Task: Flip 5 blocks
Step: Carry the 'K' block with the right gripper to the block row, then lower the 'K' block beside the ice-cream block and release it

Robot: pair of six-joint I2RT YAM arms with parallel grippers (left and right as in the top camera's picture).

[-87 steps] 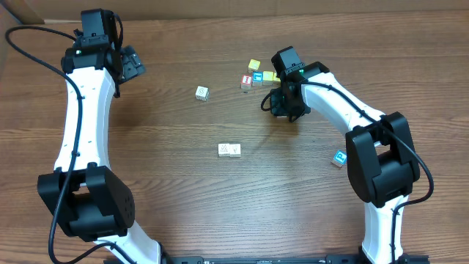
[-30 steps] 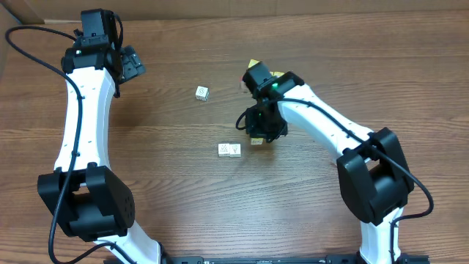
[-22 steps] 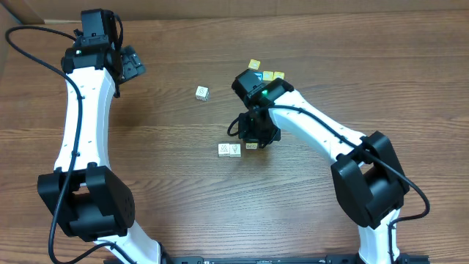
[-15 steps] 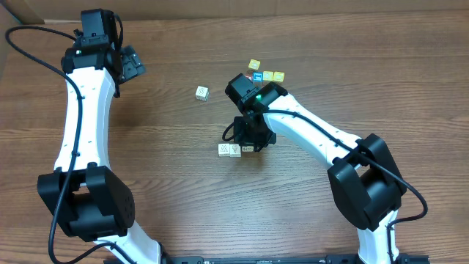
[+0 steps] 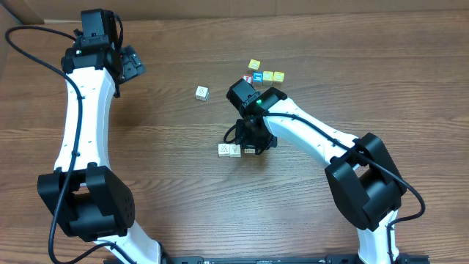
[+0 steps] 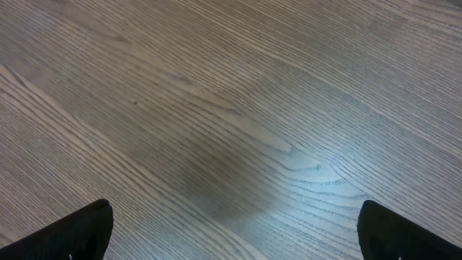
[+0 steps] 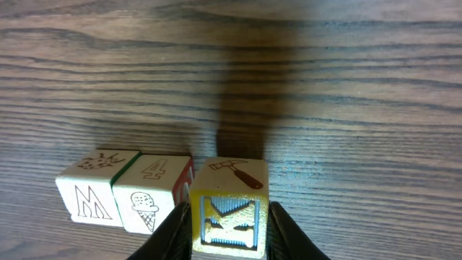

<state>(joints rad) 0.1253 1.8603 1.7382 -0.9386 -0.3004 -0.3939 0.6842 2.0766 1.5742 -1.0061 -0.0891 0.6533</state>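
Note:
My right gripper (image 7: pixel 228 232) is opening around a yellow block (image 7: pixel 232 175) with a K on its near face and a hammer on top. That block sits low at the table, right beside two cream blocks: the ice-cream one (image 7: pixel 150 192) and the M one (image 7: pixel 92 189). Overhead, the right gripper (image 5: pixel 252 139) stands over this row of cream blocks (image 5: pixel 229 150). A third cream block (image 5: pixel 201 92) lies alone further back. My left gripper (image 5: pixel 130 64) hangs open at the far left over bare wood, and its dark fingertips (image 6: pixel 79 231) show nothing between them.
A cluster of small cubes lies behind the right arm: a yellow one (image 5: pixel 254 64), a blue one (image 5: pixel 258 76), two more yellow ones (image 5: pixel 273 75) and a red-faced one (image 5: pixel 248 79). The right forearm (image 5: pixel 315 136) crosses the table's right half.
The right gripper has carried the yellow block from near the back cluster forward and left, down to the two cream blocks. The left arm has not moved.

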